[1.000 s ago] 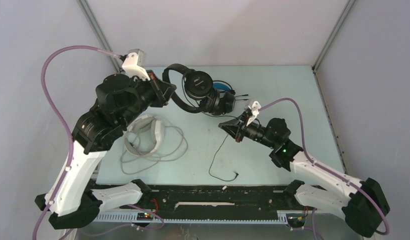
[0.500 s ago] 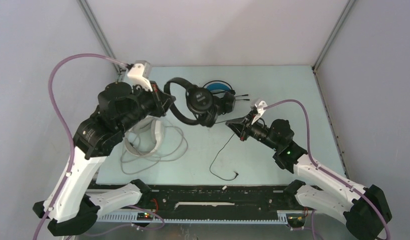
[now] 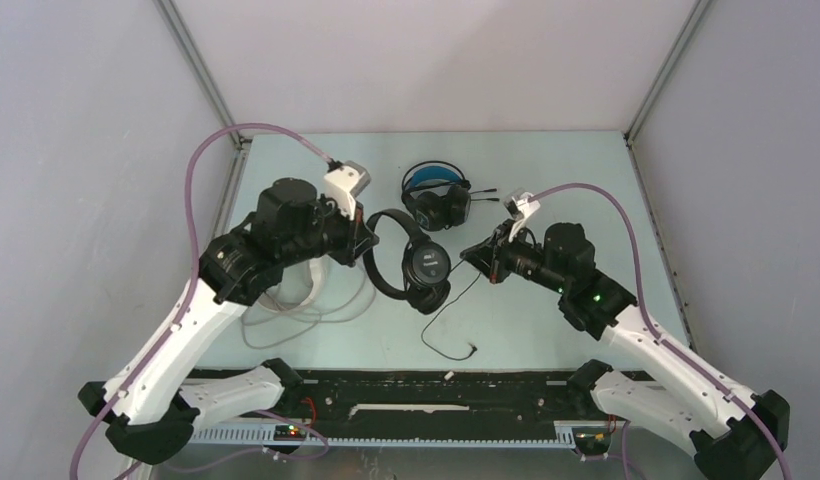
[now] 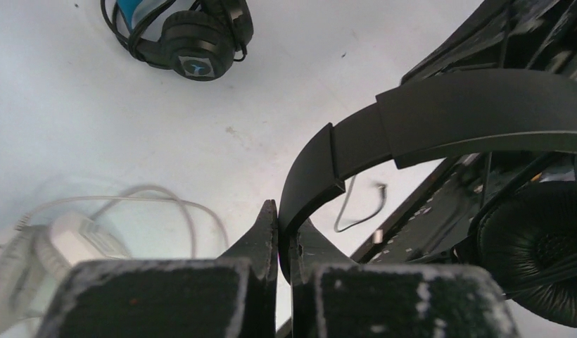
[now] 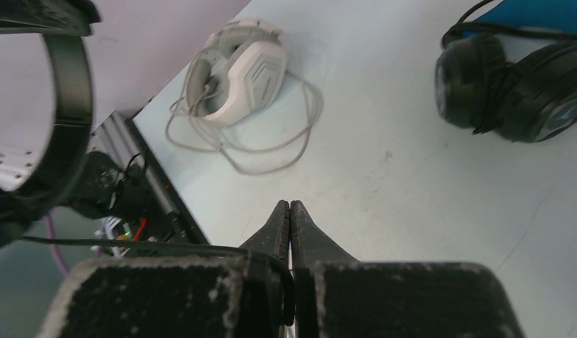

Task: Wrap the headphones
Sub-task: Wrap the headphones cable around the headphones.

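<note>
Left end effector (image 4: 282, 225) pinching headband (image 4: 440, 113) of black headset (image 3: 426, 268), lifted over counter (image 3: 566, 170) centre. Right end effector (image 5: 290, 211) pressed together; cable (image 5: 166, 245) crosses its fingers, hold unconfirmed. Judged: headset light, band stiff, sound grip point; cable limp, snag-prone.

Pale table (image 3: 546, 330) bearing white headset (image 5: 236, 70) and blue-banded headset (image 3: 438, 195).

left arm (image 3: 186, 320): we've got it reaching forward, elbow high, wrist bent toward the middle | left gripper (image 4: 284, 220): jaws clamped on the band of the all-black headphones (image 4: 447, 105) | right arm (image 3: 636, 330): stretched forward and angled left | right gripper (image 5: 290, 209): fingers pressed together, the cable (image 5: 131, 245) pinched between them
</note>
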Motion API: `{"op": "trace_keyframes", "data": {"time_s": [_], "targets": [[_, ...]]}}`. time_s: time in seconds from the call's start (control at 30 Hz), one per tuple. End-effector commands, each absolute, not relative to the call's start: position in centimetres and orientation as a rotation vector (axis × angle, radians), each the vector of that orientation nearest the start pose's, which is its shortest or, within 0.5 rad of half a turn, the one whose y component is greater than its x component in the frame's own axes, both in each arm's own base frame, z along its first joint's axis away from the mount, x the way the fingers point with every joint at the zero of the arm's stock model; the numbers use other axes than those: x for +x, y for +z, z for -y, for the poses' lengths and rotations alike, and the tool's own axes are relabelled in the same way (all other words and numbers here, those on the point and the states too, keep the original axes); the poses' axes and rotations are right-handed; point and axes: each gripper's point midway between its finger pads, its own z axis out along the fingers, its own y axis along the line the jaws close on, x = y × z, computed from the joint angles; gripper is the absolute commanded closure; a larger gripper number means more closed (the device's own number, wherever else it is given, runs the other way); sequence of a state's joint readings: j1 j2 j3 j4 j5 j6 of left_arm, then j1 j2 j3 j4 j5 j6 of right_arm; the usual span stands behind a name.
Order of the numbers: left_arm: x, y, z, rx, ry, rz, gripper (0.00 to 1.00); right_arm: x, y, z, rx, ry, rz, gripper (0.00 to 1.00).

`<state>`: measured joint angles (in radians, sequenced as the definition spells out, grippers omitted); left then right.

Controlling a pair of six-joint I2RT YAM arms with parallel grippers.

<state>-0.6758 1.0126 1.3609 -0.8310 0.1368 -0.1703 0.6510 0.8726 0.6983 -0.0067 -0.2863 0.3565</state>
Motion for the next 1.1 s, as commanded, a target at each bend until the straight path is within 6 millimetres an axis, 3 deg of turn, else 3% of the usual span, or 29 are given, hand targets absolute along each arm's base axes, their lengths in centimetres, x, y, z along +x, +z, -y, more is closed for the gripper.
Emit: {"op": "trace_keyframes", "data": {"time_s": [0.0,0.13,0.27,0.5,0.73,1.07], "targets": [[20.4,31.7,20.8,0.835,-0.523,-1.933,1.0,19.9,25.5,-25.3,-0.536,1.073,-1.926,1.0],[21.0,30.8,20.9,0.972,-0.366,-1.84,1.0,16.9,25.9,-26.4,-0.647,1.245,-2.005,1.0],[20.9,29.5,21.8,1.099,-0.324,-1.77,1.0,14.5,27.6,-27.1,-0.719,1.461,-2.026,1.0],[22.4,27.4,21.1,1.189,-0.136,-1.746,1.0,12.4,30.3,-27.1,-0.764,1.689,-1.973,1.0],[24.8,27.3,20.3,1.189,0.07,-1.696,1.0,11.6,30.4,-27.2,-0.796,1.761,-1.983,1.0],[26.0,28.0,19.8,1.092,0.133,-1.683,1.0,13.8,34.6,-29.4,-0.662,1.833,-1.824,0.99]]}}
